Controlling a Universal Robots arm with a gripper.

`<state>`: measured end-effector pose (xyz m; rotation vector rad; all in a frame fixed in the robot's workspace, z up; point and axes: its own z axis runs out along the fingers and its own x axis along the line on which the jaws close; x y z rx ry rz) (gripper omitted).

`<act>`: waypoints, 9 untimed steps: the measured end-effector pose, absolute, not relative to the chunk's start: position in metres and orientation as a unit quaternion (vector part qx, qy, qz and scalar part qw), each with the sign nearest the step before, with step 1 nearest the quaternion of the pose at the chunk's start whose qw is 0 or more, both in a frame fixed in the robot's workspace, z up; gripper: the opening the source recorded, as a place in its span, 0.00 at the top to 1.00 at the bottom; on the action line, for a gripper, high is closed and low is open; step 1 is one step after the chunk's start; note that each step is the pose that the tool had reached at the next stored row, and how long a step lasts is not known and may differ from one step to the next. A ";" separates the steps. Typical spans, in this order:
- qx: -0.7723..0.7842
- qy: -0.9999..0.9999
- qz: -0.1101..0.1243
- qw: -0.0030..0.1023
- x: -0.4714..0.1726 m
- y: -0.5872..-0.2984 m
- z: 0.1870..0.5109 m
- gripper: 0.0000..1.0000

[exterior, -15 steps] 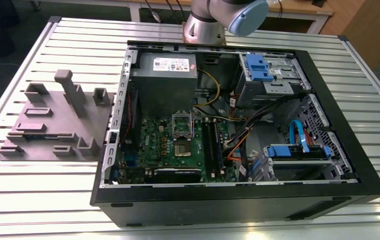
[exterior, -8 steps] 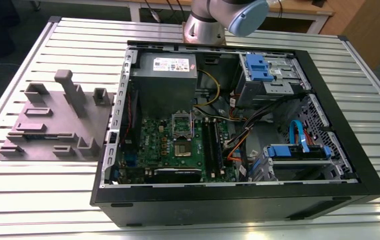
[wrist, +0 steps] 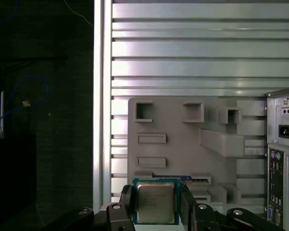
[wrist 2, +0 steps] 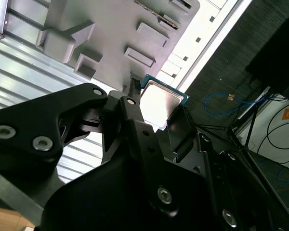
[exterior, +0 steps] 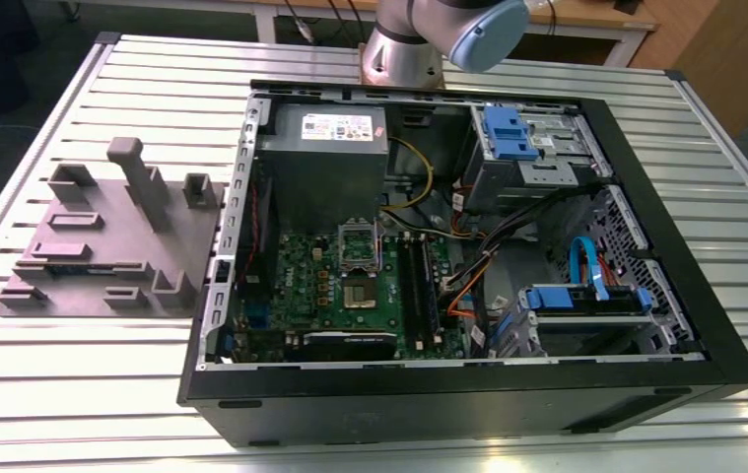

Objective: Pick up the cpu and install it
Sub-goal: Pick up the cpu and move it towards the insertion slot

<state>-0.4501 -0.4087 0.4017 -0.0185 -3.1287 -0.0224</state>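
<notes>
Ribbed table [exterior: 85,394] bears an open computer case [exterior: 479,406] holding a motherboard [exterior: 306,281]; end effector [wrist: 156,203] clamps the cpu [wrist: 155,201].

Open PC case [exterior: 479,404] on slatted table [exterior: 58,394], grey post block [exterior: 98,256] beside.

cpu [wrist 2: 164,95]: lower part behind gripper [wrist 2: 156,103] | arm [exterior: 442,34]: cut by exterior view's upper edge | computer case [wrist: 282,159]: cut by first wrist view's edge
</notes>
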 end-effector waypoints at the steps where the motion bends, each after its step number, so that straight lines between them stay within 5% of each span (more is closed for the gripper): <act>1: -0.006 -1.000 -0.007 0.006 -0.450 -0.409 0.402 0.53; 9: -0.006 -1.000 -0.007 0.006 -0.450 -0.409 0.403 0.53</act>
